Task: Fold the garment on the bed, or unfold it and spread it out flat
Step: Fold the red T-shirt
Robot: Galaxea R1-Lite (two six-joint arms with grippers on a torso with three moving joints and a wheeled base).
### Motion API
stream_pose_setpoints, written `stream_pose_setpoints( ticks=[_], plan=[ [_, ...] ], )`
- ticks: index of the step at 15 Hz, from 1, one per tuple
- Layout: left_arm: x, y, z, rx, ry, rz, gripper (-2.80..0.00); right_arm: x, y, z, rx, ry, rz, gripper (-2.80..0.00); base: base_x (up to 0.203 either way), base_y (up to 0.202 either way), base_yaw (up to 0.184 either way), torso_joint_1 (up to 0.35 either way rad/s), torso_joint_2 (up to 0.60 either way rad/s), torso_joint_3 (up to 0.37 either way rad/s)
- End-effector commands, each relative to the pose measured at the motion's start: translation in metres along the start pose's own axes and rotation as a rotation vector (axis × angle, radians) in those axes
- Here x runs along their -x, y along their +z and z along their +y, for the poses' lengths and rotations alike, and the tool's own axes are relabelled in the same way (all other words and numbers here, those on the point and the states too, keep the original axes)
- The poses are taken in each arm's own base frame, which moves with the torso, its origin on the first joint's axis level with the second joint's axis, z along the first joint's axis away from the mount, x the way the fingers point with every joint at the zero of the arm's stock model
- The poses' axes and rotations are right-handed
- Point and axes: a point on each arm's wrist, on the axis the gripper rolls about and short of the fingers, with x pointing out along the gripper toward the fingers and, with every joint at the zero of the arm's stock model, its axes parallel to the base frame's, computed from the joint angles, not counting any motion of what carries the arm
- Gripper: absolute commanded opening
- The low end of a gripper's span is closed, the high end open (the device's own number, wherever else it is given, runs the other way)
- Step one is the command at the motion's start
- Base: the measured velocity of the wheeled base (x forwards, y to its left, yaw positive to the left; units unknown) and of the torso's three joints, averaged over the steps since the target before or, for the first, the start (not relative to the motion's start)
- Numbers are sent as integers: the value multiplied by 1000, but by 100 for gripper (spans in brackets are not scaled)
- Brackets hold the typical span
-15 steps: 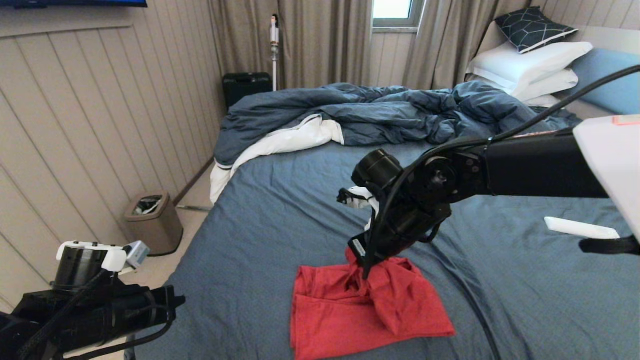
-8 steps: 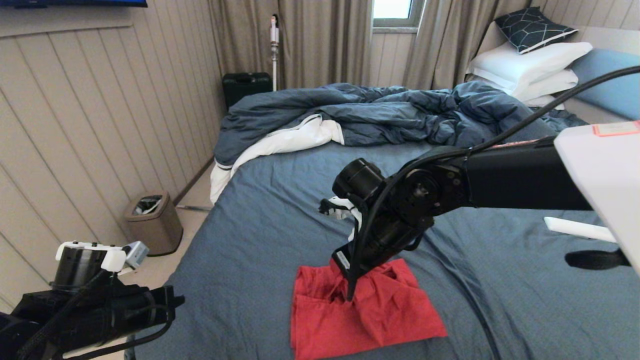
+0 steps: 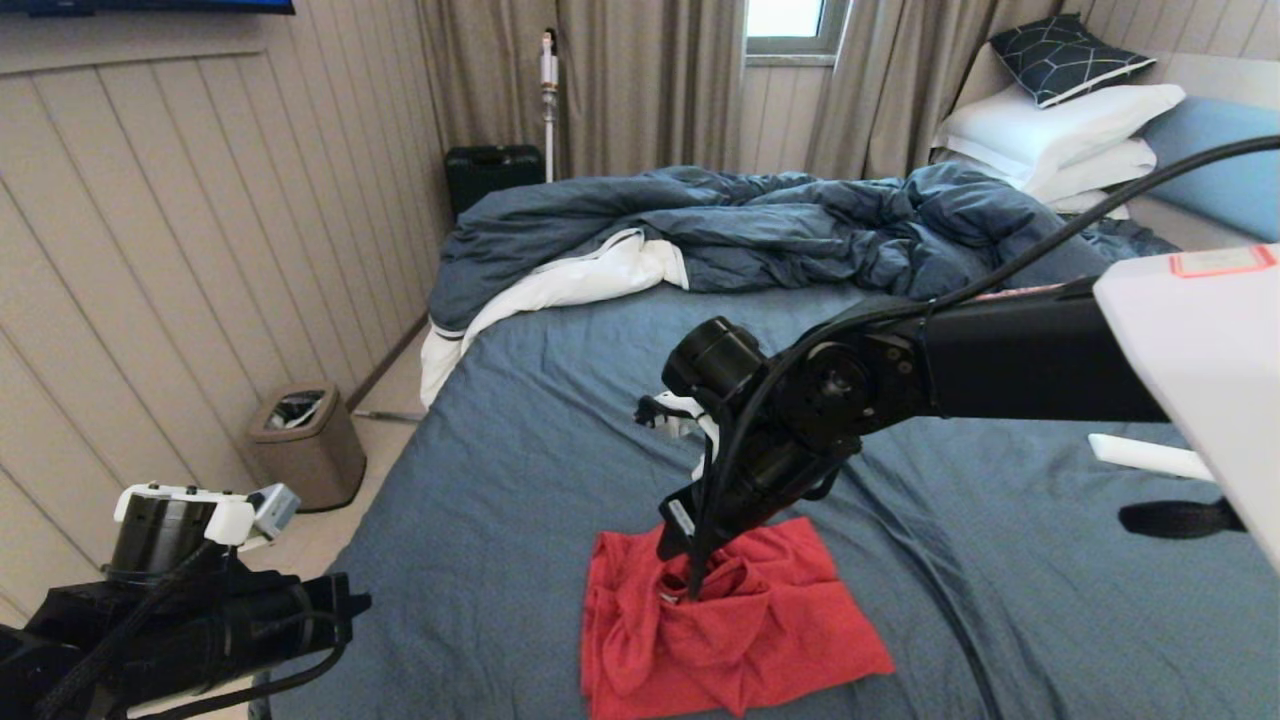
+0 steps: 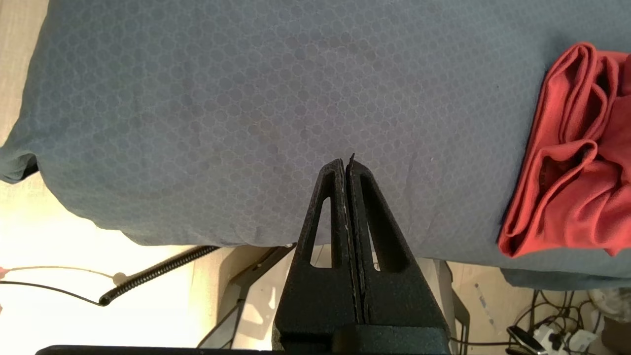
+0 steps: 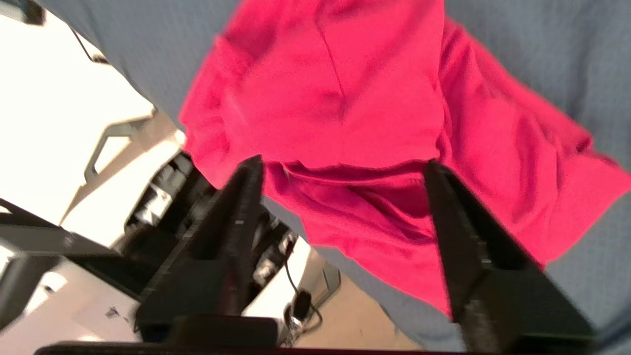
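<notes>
The red garment [image 3: 730,625] lies bunched in loose folds near the front edge of the bed [image 3: 560,450]; its lettering is hidden. My right gripper [image 3: 690,575] hangs just over the middle of the heap, open, with red cloth [image 5: 345,148] below the spread fingers and nothing clamped between them. My left gripper [image 4: 346,165] is shut and empty over the bare sheet at the bed's front left corner, with the garment [image 4: 577,182] off to one side.
A rumpled dark blue duvet [image 3: 760,225] with white lining crosses the bed further back, with white pillows [image 3: 1060,135] at the headboard. A white flat object [image 3: 1150,455] lies on the sheet to the right. A bin [image 3: 305,445] stands on the floor at left.
My right gripper carried a pinched fold leftward and down, then opened. The cloth dropped into a looser heap under it. The left arm stayed still.
</notes>
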Motion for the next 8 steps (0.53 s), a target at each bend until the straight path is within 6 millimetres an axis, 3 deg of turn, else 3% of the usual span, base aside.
stream_pose_setpoints(
  ticks=[1, 2, 3, 5, 8],
  plan=[
    [0, 0, 0, 3, -2, -2, -280, 7, 1, -2, -12, -3, -18, 0, 0, 0, 0, 0, 0, 0],
    [0, 0, 0, 2, -2, -2, -280, 12, 1, -5, -26, -8, -25, 0, 0, 0, 0, 0, 0, 0],
    [0, 0, 0, 2, -4, -2, -280, 16, 1, -17, -61, -23, -29, -280, 0, 0, 0, 0, 0, 0],
    [0, 0, 0, 2, -3, -1, -280, 33, -4, -33, -121, -48, -48, -280, 0, 0, 0, 0, 0, 0],
    [0, 0, 0, 2, -4, -1, -280, 30, -30, -34, -134, -57, 34, -280, 0, 0, 0, 0, 0, 0]
  ],
)
